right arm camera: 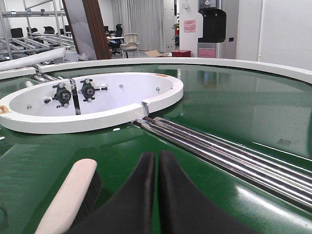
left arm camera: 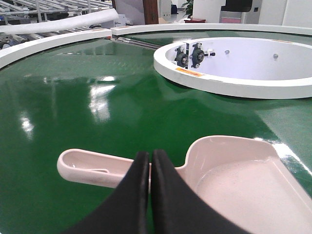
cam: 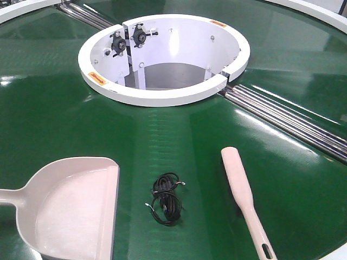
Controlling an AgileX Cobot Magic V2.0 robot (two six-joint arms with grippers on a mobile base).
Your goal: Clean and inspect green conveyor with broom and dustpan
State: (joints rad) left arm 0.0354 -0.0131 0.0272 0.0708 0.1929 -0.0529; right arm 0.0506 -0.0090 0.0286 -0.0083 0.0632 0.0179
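A beige dustpan (cam: 70, 211) lies on the green conveyor (cam: 49, 114) at the lower left, its handle running off the left edge. A beige broom brush (cam: 241, 189) with black bristles lies at the lower right. A black wire bundle (cam: 165, 197) lies between them. Neither gripper shows in the front view. In the left wrist view my left gripper (left arm camera: 149, 155) is shut and empty, in front of the dustpan's handle (left arm camera: 87, 165). In the right wrist view my right gripper (right arm camera: 156, 155) is shut and empty, with the brush (right arm camera: 68, 200) to its left.
A raised white ring (cam: 162, 95) surrounds the central opening, with two black bearings (cam: 129, 40) on its inner wall. Steel rollers (cam: 287, 119) cross the belt from the ring toward the right edge. A white outer rim (cam: 320, 13) bounds the belt.
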